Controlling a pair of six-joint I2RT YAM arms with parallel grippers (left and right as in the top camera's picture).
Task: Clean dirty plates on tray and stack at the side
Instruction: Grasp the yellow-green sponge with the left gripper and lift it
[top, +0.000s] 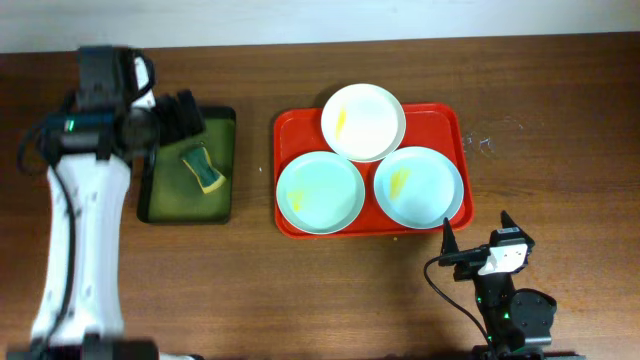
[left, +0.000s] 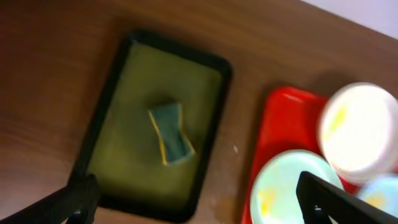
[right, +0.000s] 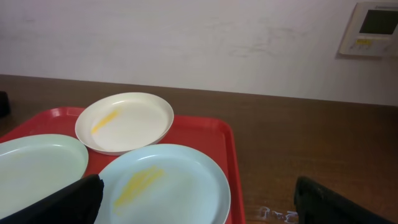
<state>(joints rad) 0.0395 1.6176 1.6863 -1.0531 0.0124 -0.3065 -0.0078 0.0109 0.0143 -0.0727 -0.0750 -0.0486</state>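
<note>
The red tray (top: 290, 140) lies mid-table with three plates on it. A cream-white plate (top: 363, 121) with a yellow smear rests at the back, overlapping two pale blue plates: the left one (top: 319, 192) and the right one (top: 419, 186), both smeared yellow. They also show in the right wrist view: cream plate (right: 124, 122), right blue plate (right: 163, 185), left blue plate (right: 37, 169). My left gripper (top: 185, 112) is open above the dark tray's back edge. My right gripper (top: 478, 235) is open, just in front of the red tray's right front corner.
A dark green-black tray (top: 158, 195) lies left of the red tray and holds a green and yellow sponge (top: 203, 169), also in the left wrist view (left: 170, 132). White scuffs (top: 486, 143) mark the table right of the red tray. A wall (right: 186, 37) stands behind.
</note>
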